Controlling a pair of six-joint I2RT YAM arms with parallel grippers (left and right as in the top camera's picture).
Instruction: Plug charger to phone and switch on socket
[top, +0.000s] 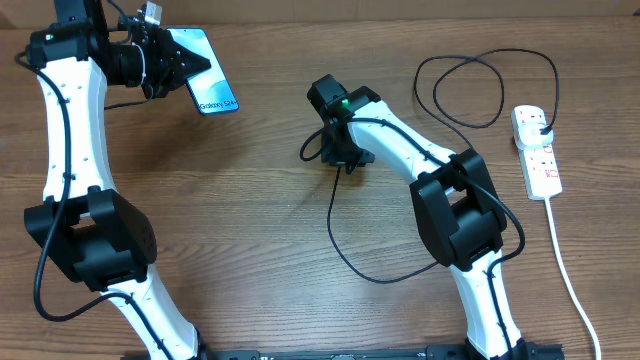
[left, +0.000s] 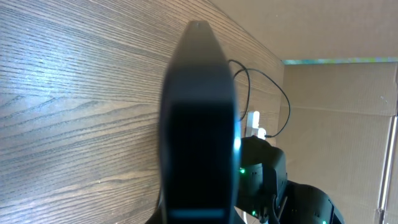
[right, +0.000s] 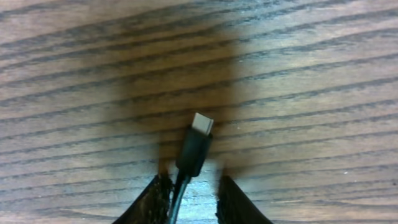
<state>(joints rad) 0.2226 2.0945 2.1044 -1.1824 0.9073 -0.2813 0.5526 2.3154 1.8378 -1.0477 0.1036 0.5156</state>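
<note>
overhead | left hand (top: 172, 64) raised, clamping phone (top: 207, 82) | right hand (top: 346, 158) low, open around charger (right: 194, 150)

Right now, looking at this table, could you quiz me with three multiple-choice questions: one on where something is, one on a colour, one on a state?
1. Where on the table does the socket lie? A) far left B) far right C) dead centre
2. What colour is the screen of the phone? A) red B) yellow C) light blue
3. What state is the tip of the charger in? A) plugged into the phone B) free, between the fingers of the right gripper C) pushed into the socket

Answers: B, the white strip lies beside the right arm. C, the overhead view shows the screen lit blue at the left gripper. B, the right wrist view shows the bare tip over the table.
</note>
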